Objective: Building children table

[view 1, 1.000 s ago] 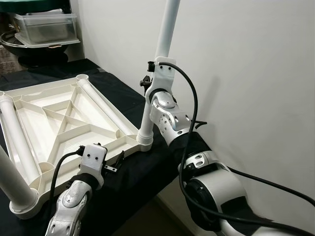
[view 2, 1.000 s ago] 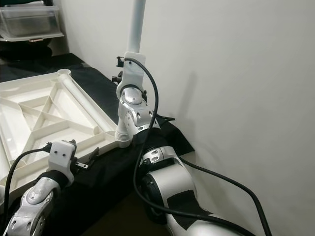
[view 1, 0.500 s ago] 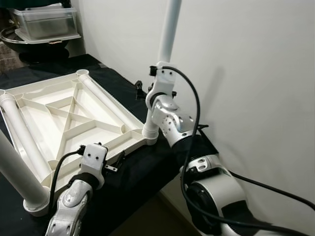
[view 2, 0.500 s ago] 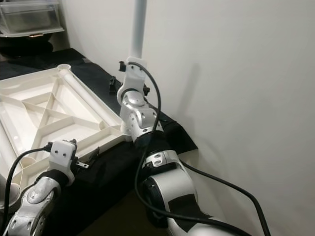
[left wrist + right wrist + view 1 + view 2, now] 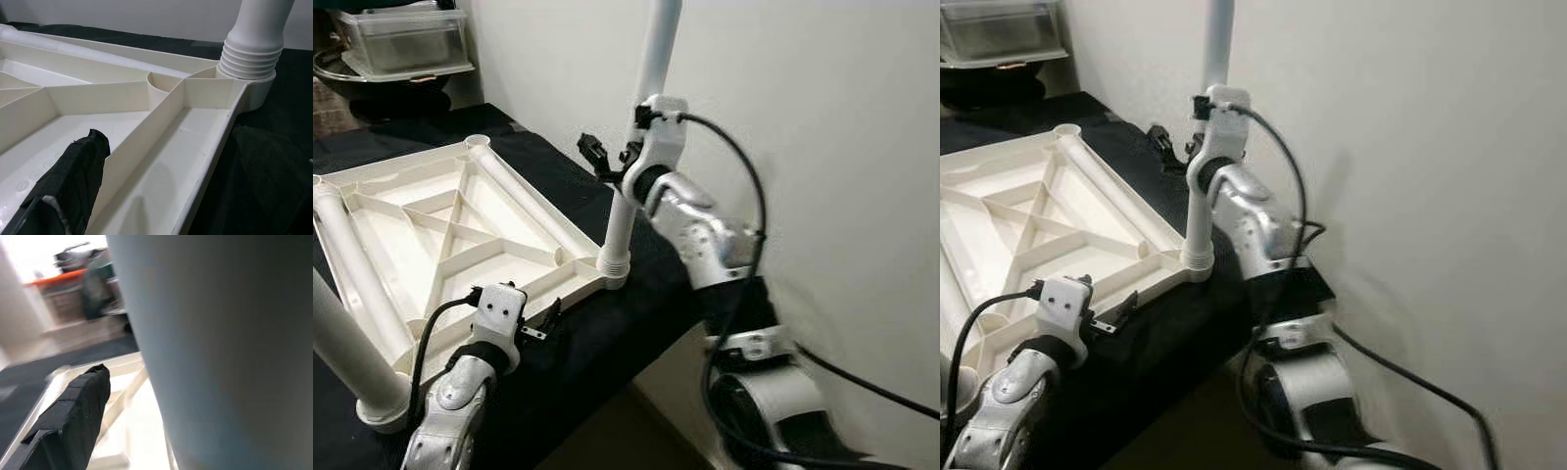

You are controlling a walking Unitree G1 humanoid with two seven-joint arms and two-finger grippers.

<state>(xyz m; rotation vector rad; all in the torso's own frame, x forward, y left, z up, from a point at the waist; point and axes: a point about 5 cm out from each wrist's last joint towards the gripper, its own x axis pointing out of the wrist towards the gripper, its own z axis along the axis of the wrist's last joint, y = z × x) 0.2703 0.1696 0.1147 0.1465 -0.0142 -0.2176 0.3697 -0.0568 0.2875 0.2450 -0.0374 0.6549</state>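
Tabletop [image 5: 450,230] of moulded white plastic, lying underside up on the black-draped bench [image 5: 558,176]; probably light, stiff, rather slick. Screw-in leg [image 5: 628,196] standing upright in the far right corner socket, best gripped low on the shaft. Right gripper [image 5: 607,162] set around that shaft, closure impossible to tell. Left gripper [image 5: 546,323] at the tabletop's near edge, one finger [image 5: 73,176] inside the rim, holding nothing.

You have one white upturned tabletop [image 5: 460,235], two upright white legs, far right [image 5: 641,127] and near left [image 5: 342,352], two legs lying in the tabletop [image 5: 524,201], two grippers, left [image 5: 543,323], right [image 5: 607,162], one clear bin [image 5: 406,39].
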